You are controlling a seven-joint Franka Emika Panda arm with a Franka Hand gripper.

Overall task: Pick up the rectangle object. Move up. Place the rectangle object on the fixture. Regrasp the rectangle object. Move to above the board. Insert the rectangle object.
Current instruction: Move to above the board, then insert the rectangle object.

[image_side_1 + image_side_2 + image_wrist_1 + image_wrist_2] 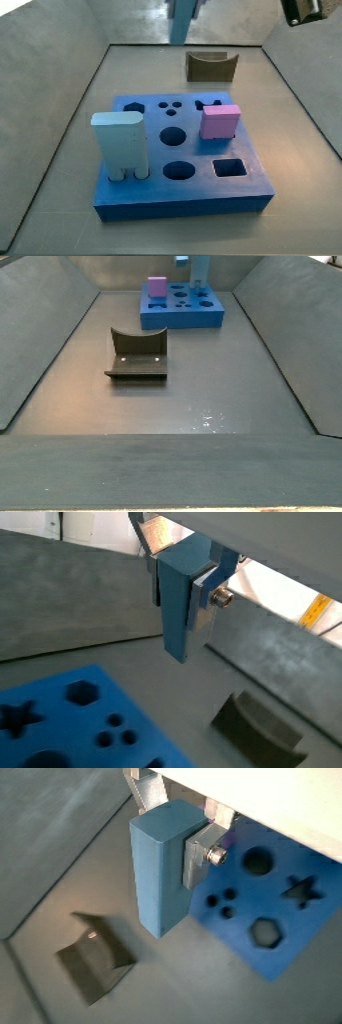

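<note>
The rectangle object [177, 602] is held clamped in the pincer [195, 592], hanging on end in the air above the floor; the fixture [210, 66] is seen to be empty, so insertion into the board [254, 196] is judged still to be done, and whether the regrasp is done cannot be told. The grasp is shown only in both wrist views; the pink cube [219, 122] and the round-topped block [119, 143] standing on the board are shown in a side view.

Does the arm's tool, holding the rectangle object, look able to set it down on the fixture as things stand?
Probably yes. The tool grips the rectangle object upright, up in the air. The fixture sits empty on the floor, apart from the board, with nothing over it.
</note>
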